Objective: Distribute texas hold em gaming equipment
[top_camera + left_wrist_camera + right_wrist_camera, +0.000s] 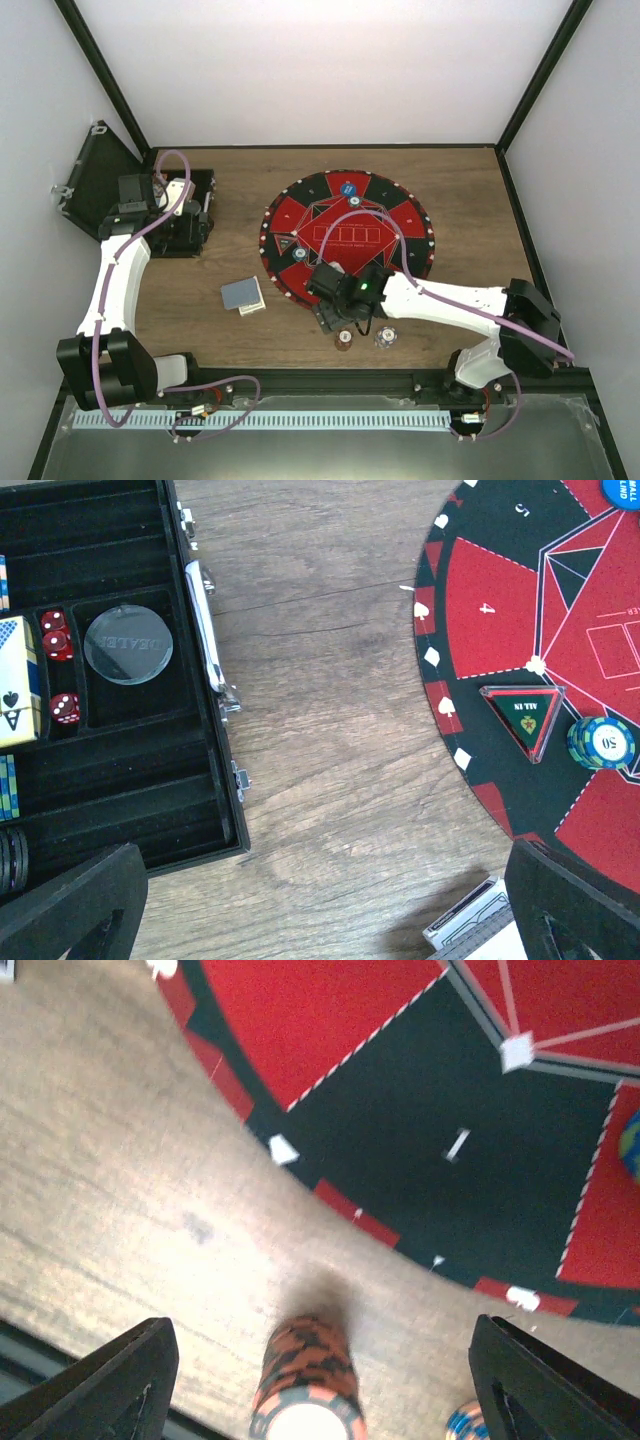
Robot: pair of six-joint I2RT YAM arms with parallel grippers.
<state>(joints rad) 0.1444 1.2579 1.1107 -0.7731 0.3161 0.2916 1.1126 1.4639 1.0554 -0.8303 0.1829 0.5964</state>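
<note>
- While the mat [300,205] is only partly dressed, more chips are judged due on its bare segments.
- Case [110,800] interior is shown by the left wrist view alone; left gripper [325,865] is held wide, empty.
- Right gripper [322,1335] is spread wide, gripping nothing.
- Dark red chip stack [305,1385] is stood between its fingers [110,1390] on the table [470,190], near the mat's rim; best clamped low and square, lest it be toppled.
- Dealer disc [125,643] and dice [58,645] cannot be made out from above.
</note>
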